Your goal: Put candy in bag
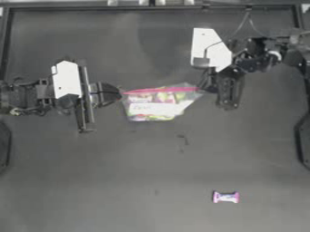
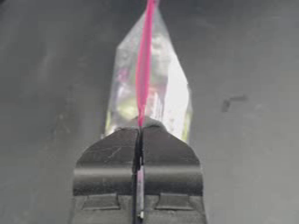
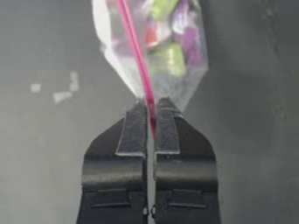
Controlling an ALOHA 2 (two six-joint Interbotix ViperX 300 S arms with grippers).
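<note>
The bag (image 1: 158, 103), clear plastic with a pink seal strip and yellow, green and white contents, hangs stretched between both grippers at mid-table. My left gripper (image 1: 116, 93) is shut on the strip's left end; the left wrist view shows its jaws pinching the bag (image 2: 146, 87) at the left gripper (image 2: 140, 127). My right gripper (image 1: 209, 88) is shut on the right end, seen gripping the bag (image 3: 166, 48) at the right gripper (image 3: 151, 109) in the right wrist view. The candy (image 1: 225, 197), a small white sweet with pink ends, lies alone on the table near the front right.
The dark table (image 1: 91, 181) spreads around the bag. A raised edge (image 1: 151, 7) runs along the back. Cables (image 1: 248, 22) trail near the right arm at the back right.
</note>
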